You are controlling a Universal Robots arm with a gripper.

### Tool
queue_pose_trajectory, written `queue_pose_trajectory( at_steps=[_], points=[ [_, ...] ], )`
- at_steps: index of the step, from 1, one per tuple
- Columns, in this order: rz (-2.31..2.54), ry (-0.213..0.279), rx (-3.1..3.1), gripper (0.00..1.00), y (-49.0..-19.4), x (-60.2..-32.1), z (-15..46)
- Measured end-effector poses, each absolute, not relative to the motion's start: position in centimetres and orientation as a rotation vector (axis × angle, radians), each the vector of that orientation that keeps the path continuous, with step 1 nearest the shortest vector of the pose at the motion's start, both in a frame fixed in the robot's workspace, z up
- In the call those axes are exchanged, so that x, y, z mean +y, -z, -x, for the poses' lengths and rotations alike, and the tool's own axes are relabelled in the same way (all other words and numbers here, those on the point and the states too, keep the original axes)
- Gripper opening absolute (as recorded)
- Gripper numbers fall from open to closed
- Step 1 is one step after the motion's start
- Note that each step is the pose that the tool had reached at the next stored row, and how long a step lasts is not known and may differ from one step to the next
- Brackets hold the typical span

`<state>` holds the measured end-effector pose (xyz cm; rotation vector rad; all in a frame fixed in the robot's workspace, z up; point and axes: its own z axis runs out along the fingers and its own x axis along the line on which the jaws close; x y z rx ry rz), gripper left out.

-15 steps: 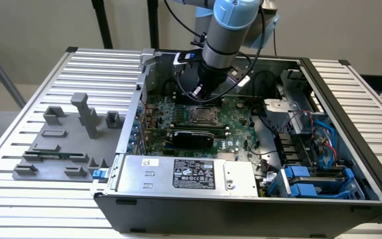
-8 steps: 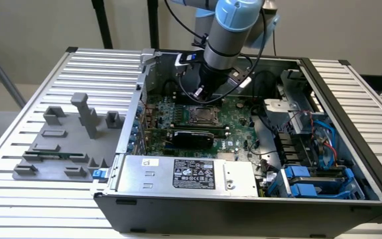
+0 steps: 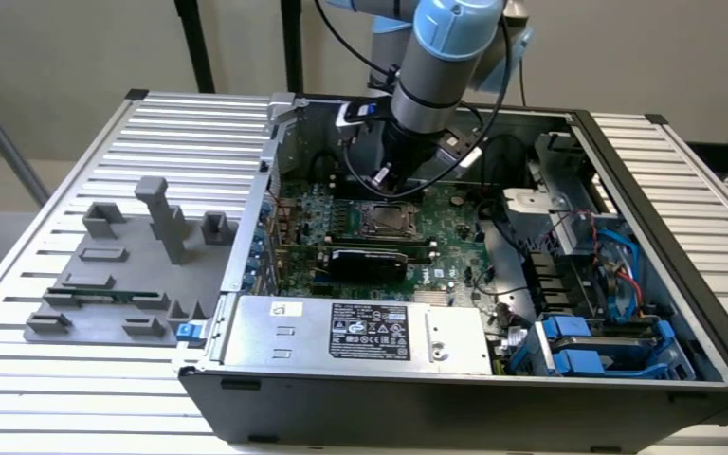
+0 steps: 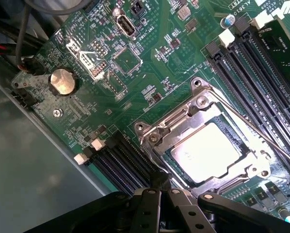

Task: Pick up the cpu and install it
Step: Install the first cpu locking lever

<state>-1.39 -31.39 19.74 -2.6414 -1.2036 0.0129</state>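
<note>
Socket frame (image 4: 210,141) covers the cpu (image 4: 205,153) rim — pincer (image 4: 164,206) fingertips in view.

A: The cpu (image 4: 209,150) has a silvery, matt metal top, smooth with a soft sheen.

B: And the socket frame (image 4: 201,119) around it is brighter metal, polished, with shiny screws.

A: The motherboard (image 4: 150,68) is glossy green, lacquered-looking. The coin battery (image 4: 62,81) on it is dull brushed metal.

B: The memory slots (image 4: 120,162) look like black plastic with white plastic clips.

A: The hand (image 4: 159,206) is black and matt, metal or plastic I cannot tell.

B: The desk (image 3: 174,118) is ribbed pale metal, satin finish. The fixture blocks (image 3: 124,270) near its edge on the exterior view's left are matt grey plastic.

A: The computer case (image 3: 465,408) is dark matt metal.
</note>
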Motion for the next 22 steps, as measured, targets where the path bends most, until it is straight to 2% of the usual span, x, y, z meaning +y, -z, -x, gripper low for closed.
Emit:
queue_pose_trajectory(
  at_steps=[22],
  points=[
    [2.598,-0.021,-1.289,0.11,-19.6,-31.67,0.95]
  ],
)
